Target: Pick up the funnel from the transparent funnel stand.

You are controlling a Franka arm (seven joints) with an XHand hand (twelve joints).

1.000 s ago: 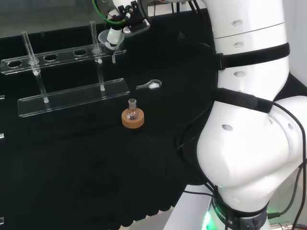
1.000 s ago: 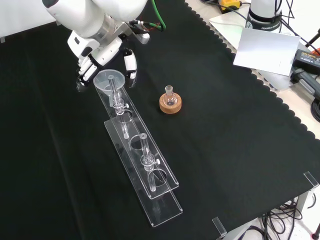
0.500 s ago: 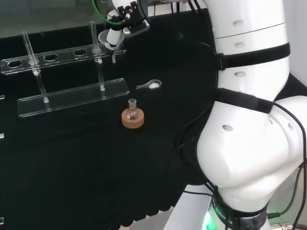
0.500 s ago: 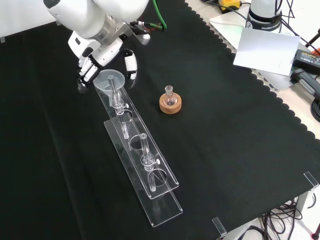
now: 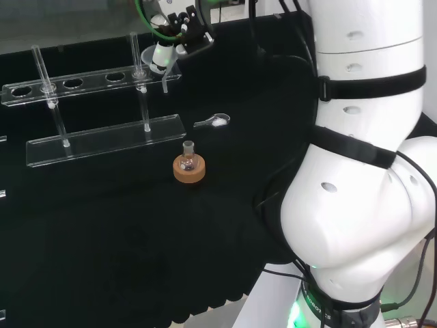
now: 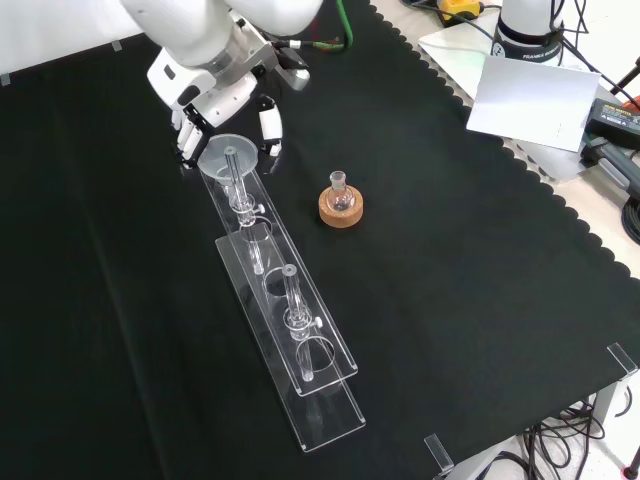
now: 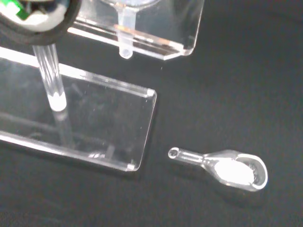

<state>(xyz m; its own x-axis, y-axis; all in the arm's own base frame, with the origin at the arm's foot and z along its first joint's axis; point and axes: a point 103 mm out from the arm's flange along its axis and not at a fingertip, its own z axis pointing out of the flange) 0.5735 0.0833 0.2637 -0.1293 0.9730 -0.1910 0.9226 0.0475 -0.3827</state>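
Note:
The clear funnel [image 6: 228,154] sits in the end hole of the transparent stand [image 6: 300,330], at the top of the front view. My hand [image 6: 222,88] reaches down over it, curled fingers [image 6: 187,140] on one side of the rim and the thumb on the other. In the head view the hand [image 5: 162,52] covers most of the funnel [image 5: 149,60] at the stand's [image 5: 102,137] right end. The wrist view shows the funnel's stem [image 7: 124,46] still poking through the stand's upper shelf [image 7: 156,28].
A small flask on a cork ring [image 6: 341,202] [image 5: 188,167] stands near the stand. A small glass scoop with white powder [image 5: 213,121] [image 7: 227,166] lies beside the stand's base [image 7: 94,118]. Two upright rods [image 6: 291,300] rise from the stand.
The arm has risen and the hand has shifted slightly right in the front view. The funnel and the stand's near end moved a little with it.

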